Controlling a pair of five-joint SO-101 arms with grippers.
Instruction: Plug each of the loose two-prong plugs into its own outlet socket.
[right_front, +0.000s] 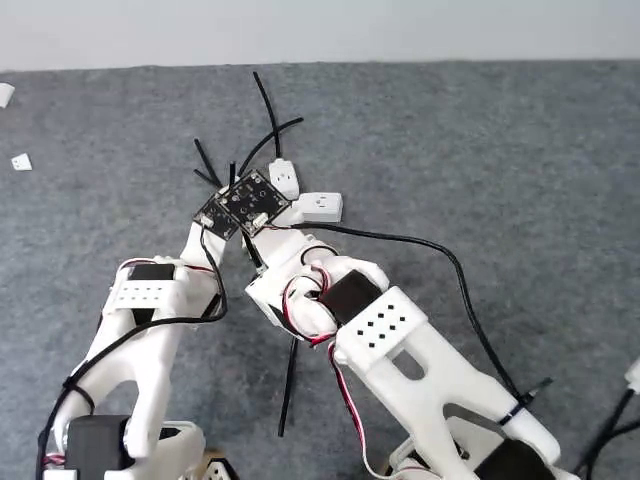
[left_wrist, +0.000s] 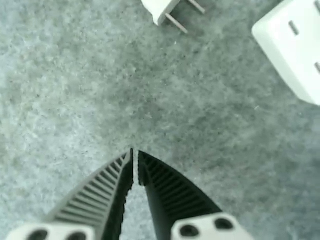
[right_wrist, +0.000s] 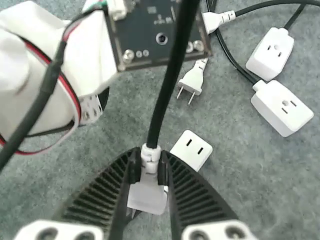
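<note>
- Grey carpeted tabletop (right_front: 520, 150), pale wall (right_front: 400, 30) behind; I see carpet stretching wide beyond the right arm.
- Left gripper (left_wrist: 135, 153) fingertips pressed together.
- Right gripper (right_wrist: 149, 153) grasping white black-corded plug (right_wrist: 146, 196).

We see a grey felt counter (right_front: 520, 150) under the left hand (left_wrist: 135, 154); two small white scraps (right_front: 21, 161) lie well apart from it, on its outer side.

The left arm (right_front: 140, 330) is stretched toward the far middle of the surface (right_front: 520, 150), its jaws closed to a sliver and holding nothing. The right arm (right_front: 400, 345) angles far-left, its wrist close beside the left one, jaws clamped on a white plug (right_wrist: 146, 194).
</note>
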